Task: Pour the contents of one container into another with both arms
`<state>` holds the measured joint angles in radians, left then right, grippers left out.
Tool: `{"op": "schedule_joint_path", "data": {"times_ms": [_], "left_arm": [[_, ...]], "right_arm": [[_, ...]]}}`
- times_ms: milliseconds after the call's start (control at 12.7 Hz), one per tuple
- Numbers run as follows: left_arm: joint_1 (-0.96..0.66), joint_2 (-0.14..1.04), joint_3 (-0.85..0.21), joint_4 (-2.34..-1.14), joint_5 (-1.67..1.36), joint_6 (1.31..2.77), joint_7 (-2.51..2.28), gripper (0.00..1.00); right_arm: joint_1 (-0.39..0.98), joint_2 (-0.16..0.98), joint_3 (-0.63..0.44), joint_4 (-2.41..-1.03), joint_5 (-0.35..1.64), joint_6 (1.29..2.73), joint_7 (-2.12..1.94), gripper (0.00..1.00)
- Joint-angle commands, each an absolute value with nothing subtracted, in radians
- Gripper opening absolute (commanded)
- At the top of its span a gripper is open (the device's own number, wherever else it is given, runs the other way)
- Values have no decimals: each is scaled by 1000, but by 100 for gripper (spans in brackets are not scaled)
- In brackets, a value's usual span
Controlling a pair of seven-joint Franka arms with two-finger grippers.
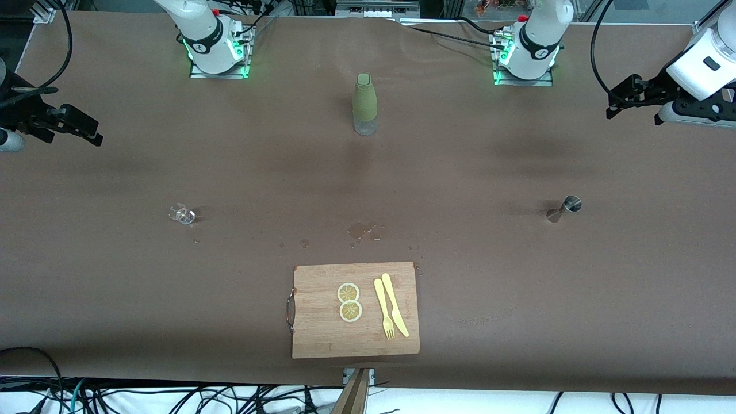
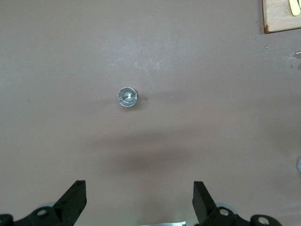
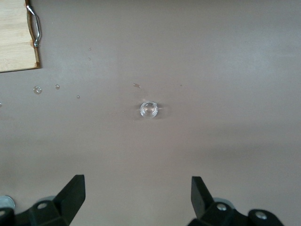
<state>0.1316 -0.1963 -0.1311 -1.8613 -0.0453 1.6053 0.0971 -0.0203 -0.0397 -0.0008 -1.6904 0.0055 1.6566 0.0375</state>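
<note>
A small clear glass [image 1: 182, 214] stands on the brown table toward the right arm's end, and the right wrist view shows it from above as glass [image 3: 149, 109]. A steel jigger [image 1: 564, 208] stands toward the left arm's end; the left wrist view looks down into the jigger [image 2: 127, 97]. High over the table's edge at its own end, my right gripper [image 1: 69, 129] hangs open and empty, also seen as right gripper [image 3: 138, 195]. My left gripper [image 1: 632, 109] hangs likewise at its end, open and empty, seen as left gripper [image 2: 139, 197].
A green-sleeved bottle [image 1: 365, 103] stands mid-table between the arm bases. A wooden cutting board [image 1: 322, 322] with two lemon slices [image 1: 349, 302], a yellow fork [image 1: 383, 310] and knife [image 1: 395, 305] lies by the camera-side edge. Wet spots [image 1: 359, 230] mark the table just past the board.
</note>
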Motion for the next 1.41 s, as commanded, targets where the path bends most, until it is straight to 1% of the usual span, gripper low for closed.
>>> {"op": "schedule_joint_path", "data": {"times_ms": [0,1020,1334], "left_arm": [[140,-204,-133,-1868,-57,1609,91,100],[140,-189,-135,-1856,-63,1626,113,100],[192,-172,-132,-1858,-84,1658,296,100]], "right_arm": [[-23,-44,-5,-1694,17,1652,26,100],[-23,-44,-5,-1692,15,1649,26,100],[-23,-44,-5,-1692,17,1648,26,100]]}}
